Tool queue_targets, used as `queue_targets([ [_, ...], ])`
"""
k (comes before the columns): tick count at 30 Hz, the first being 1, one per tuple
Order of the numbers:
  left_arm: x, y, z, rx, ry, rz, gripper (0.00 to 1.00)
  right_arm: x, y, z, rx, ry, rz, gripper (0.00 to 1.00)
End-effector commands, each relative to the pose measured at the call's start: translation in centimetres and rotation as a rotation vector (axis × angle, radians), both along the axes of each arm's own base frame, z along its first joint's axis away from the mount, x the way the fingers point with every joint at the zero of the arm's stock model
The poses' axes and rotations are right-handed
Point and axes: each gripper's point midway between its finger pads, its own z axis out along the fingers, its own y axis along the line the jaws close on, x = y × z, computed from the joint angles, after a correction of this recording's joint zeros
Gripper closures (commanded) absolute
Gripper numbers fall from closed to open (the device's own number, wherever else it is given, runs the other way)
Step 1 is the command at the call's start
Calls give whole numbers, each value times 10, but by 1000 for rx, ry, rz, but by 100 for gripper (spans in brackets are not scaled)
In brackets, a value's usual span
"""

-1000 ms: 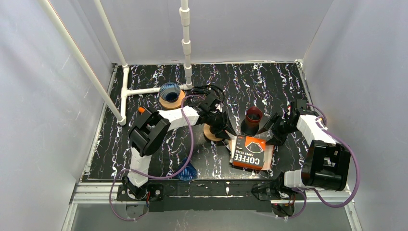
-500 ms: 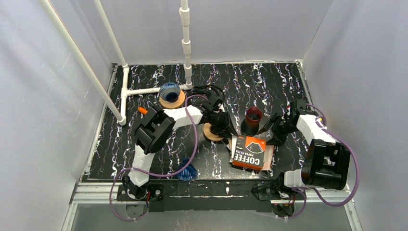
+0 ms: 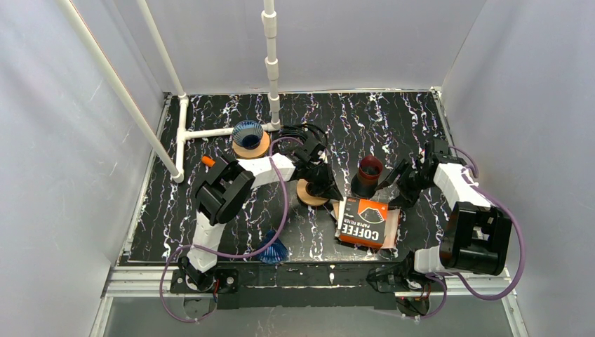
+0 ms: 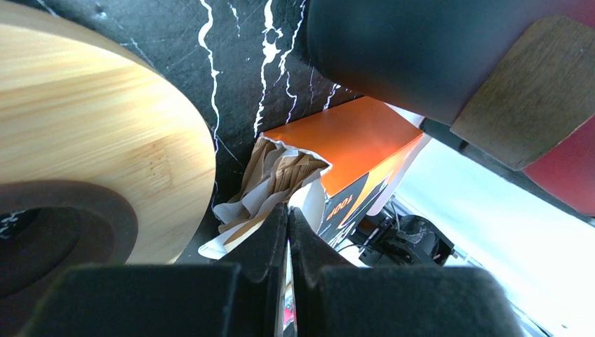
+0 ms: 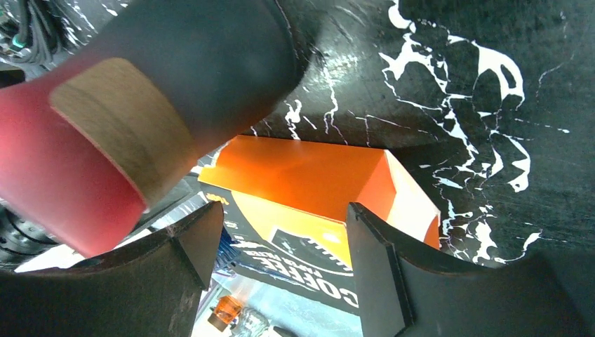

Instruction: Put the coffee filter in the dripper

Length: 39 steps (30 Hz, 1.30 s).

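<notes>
Had the left end effector (image 4: 288,235) pinched fully together at the torn mouth of the orange box (image 4: 351,137), apparently with an edge of a white coffee filter (image 4: 281,175) caught between the pads. Found that filter half out of the box, crumpled and fanned among other sheets, not yet anywhere near a cone. Held the right end effector (image 5: 282,210) spread wide over the box's other end, straddling its top face; could not tell whether touching or just above.

Called for a slow, straight draw away from the opening, low along the counter (image 3: 393,119), so as to peel off one sheet and not drag out the whole bundle. Wanted the box pinned from the right side during the pull, otherwise likely to slide along. Needed a check straight after the lift: one sheet or several, and no tear at the pinch.

Spotted the red-and-black cup (image 3: 370,170) with its brown band standing just beside the box, between the two arms, and close enough to be knocked on the way out. Noted the round wooden disc (image 4: 105,126) just beside the left fingers on the other side, leaving a tight corridor. Counted a blue fluted cone (image 3: 248,135) on a wooden ring farther back by the white pipe frame (image 3: 270,63), and another blue cone (image 3: 272,249) at the near edge, both well apart from the work.
</notes>
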Motion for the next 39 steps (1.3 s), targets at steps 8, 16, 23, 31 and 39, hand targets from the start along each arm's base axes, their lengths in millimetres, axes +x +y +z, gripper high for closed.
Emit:
queue_targets([
  [8,6,20,61,-24,-193,-75,100,48,-3,67,-12,-215,24,9],
  [16,4,31,85,-7,-266,-121,100,71,-12,112,-81,-385,28,1],
  [23,-2,36,100,-18,-279,-152,100,77,-33,140,-204,-478,-50,2],
  [31,-4,55,127,4,-365,-161,100,93,-44,186,-276,-673,-91,2],
  [39,-3,67,163,-47,-432,-127,100,106,-57,232,-367,-927,-143,2],
])
